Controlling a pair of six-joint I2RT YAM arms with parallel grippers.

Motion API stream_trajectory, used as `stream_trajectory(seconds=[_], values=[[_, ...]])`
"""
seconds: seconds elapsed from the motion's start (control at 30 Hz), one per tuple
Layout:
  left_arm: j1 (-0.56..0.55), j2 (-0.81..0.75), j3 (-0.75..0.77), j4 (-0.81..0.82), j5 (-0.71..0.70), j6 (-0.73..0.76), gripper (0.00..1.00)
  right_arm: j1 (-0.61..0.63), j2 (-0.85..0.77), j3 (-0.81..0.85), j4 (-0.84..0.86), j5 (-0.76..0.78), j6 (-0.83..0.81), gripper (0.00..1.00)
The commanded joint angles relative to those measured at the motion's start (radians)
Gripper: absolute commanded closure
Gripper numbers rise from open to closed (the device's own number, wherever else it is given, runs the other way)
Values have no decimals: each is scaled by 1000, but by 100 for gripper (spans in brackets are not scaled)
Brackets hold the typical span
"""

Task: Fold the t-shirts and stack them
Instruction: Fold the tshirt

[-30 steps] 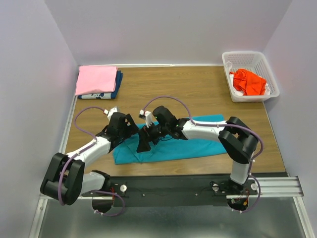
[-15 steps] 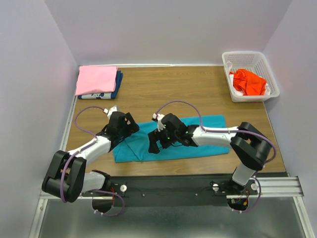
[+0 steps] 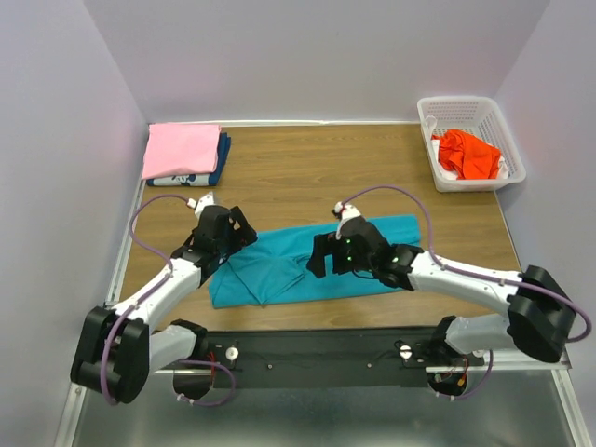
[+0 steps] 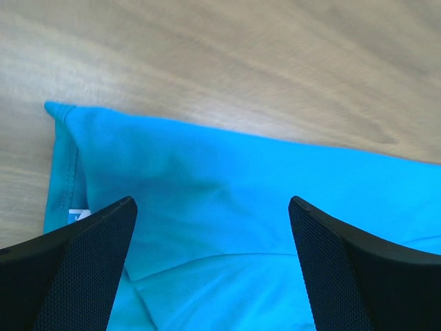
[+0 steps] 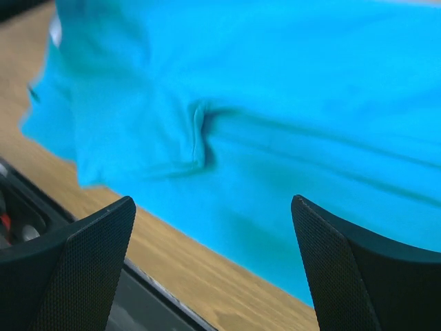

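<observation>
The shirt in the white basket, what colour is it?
The shirt is orange-red, clearest in the top external view.

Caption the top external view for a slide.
Open left pincer and right pincer hover over the teal t-shirt; pink t-shirt stacked back left, orange-red t-shirt in basket.

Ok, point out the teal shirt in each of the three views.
Top view: the teal shirt is spread out in the middle, near the front edge of the wooden table.
Left wrist view: it fills the lower half.
Right wrist view: it covers most of the picture.
Shared landmark: bare wood of the table borders the shirt's edge in every view.
</observation>
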Motion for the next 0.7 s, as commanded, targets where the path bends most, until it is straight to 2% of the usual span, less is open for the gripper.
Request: stream_trajectory(seconds=[0.0, 0.1, 0.27, 0.33, 0.5, 0.6, 0.67], values=[[-2, -93, 56, -25, -4, 28, 2, -111, -80, 16, -61, 153, 82, 0], [-57, -116, 50, -25, 21, 24, 2, -252, -95, -7, -69, 115, 113, 0], [-250, -51, 16, 13, 28, -44, 2, -479, -51, -21, -74, 23, 108, 0], [-259, 18, -7, 85, 80, -47, 2, -513, -11, -14, -74, 18, 114, 0], [-255, 164, 16, 131, 50, -70, 2, -572, 92, 38, -69, 4, 114, 0], [-244, 290, 85, 156, 24, -48, 2, -575, 174, 86, -64, 52, 125, 0], [-206, 412, 204, 153, 10, -22, 2, -575, 218, 97, -64, 37, 120, 0]])
